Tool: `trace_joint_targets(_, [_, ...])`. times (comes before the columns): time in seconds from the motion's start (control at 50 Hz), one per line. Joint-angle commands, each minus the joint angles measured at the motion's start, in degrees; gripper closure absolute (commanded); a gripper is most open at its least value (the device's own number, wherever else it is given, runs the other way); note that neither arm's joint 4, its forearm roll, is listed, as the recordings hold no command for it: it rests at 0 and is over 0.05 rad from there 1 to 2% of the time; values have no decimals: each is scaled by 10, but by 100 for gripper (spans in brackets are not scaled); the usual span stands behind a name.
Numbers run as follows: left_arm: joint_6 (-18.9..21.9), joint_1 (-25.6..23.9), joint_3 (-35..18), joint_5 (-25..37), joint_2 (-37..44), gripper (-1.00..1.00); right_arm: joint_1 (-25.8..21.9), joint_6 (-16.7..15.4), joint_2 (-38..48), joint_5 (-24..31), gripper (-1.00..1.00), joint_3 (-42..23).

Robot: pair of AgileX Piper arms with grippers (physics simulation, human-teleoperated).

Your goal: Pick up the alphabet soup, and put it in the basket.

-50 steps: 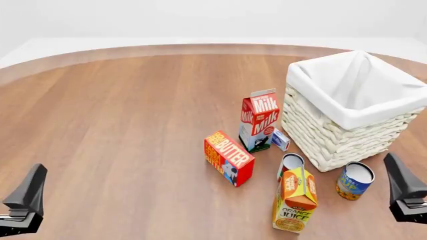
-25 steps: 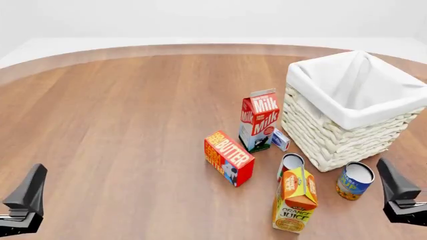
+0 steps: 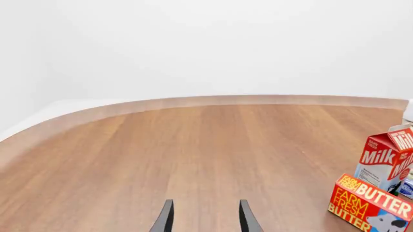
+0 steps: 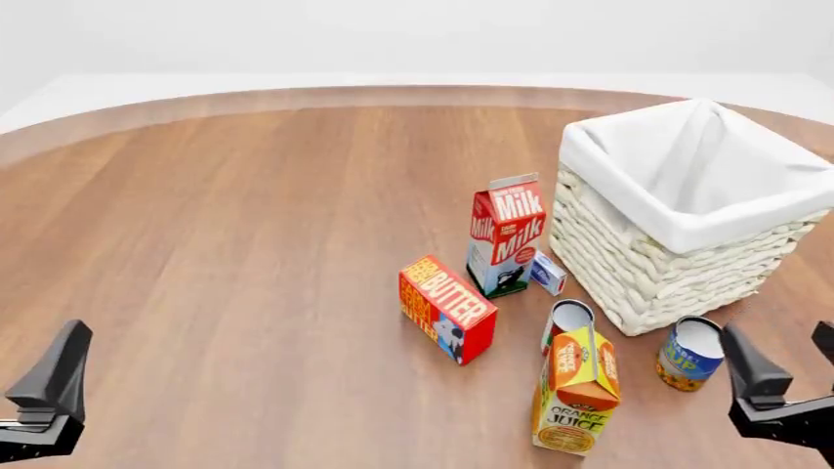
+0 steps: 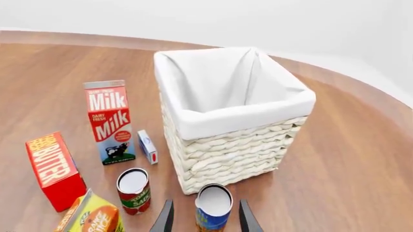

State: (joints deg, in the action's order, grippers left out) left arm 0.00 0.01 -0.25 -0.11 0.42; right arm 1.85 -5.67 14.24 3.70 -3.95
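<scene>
Standing upright on the counter (image 4: 261, 244), the alphabet soup (image 5: 213, 208), just beside the basket (image 5: 235, 145) at its near corner, not yet lifted. Lining up behind the can with the right gripper (image 5: 204, 220), jaws spread apart and empty, can top showing between the fingers, so closing on it looks possible once lowered. Keeping clear of the red-and-white can (image 5: 133, 189) and orange juice carton (image 4: 575, 389) nearby. Resting idle at the near edge, the left gripper (image 3: 205, 217), jaws parted, holding nothing.

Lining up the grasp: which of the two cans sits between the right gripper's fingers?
The alphabet soup, blue-labelled, in front of the basket. The red-and-white can stands off beside the orange juice carton.
</scene>
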Motion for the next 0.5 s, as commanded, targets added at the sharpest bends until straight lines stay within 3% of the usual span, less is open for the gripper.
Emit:
trace_joint_targets(0.02, [0, 0, 0, 0, 0, -100, 9, 5, 36, -37, -100, 27])
trace_joint_targets(0.5, [0, 0, 0, 0, 0, -100, 25, 10, 104, -82, -100, 39])
